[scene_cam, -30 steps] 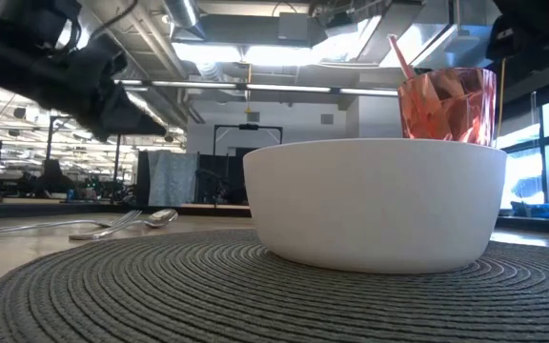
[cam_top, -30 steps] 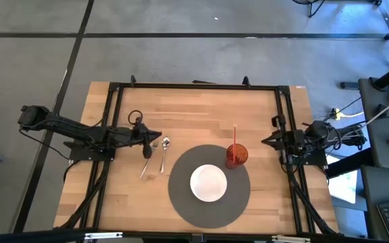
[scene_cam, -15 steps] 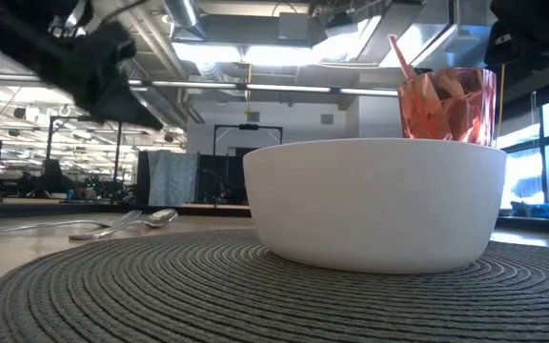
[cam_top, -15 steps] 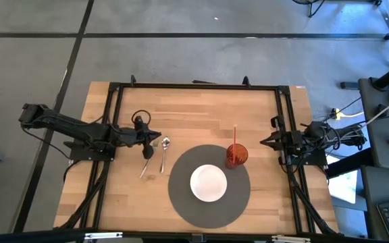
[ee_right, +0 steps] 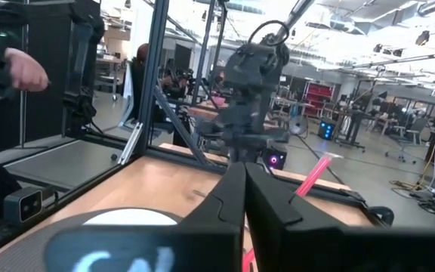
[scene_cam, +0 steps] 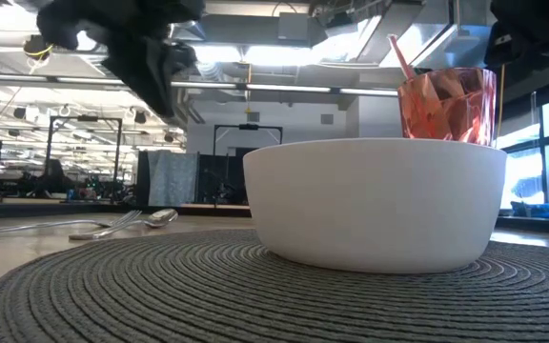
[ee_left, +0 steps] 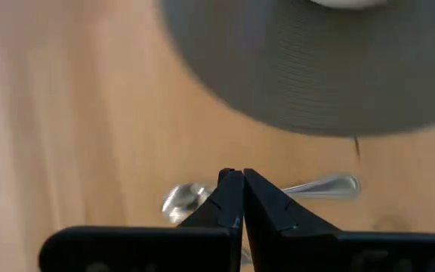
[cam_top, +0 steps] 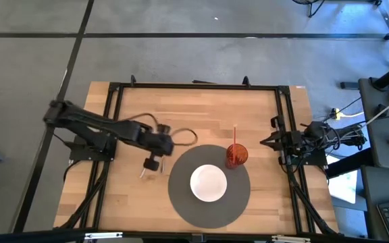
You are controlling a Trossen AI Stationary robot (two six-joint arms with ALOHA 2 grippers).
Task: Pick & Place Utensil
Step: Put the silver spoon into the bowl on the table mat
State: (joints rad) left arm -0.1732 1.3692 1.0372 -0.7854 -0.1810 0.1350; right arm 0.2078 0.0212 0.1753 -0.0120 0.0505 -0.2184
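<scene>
A metal spoon [ee_left: 181, 199] and a fork [scene_cam: 112, 227] lie flat on the wooden table, left of the round grey placemat [cam_top: 181, 202]. In the high view my left gripper [cam_top: 152, 162] hides most of them; only parts of both handles show. My left gripper [ee_left: 236, 180] points down at the spoon with its fingers shut. The low view shows it [scene_cam: 151, 57] well above the table. My right gripper [cam_top: 265, 142] waits shut at the table's right edge.
A white bowl [cam_top: 209, 183] sits on the placemat. A red cup [cam_top: 236, 154] with a pink straw [ee_right: 312, 172] stands at the mat's far right rim. A person's hand [ee_right: 21, 72] shows beyond the table's near side. Bare wood lies toward the far edge.
My left arm has swung from the table's left side toward the right and the near edge. It has tipped downward, and its gripper now hangs over the spoon and fork. The utensils, bowl and cup have stayed where they were.
</scene>
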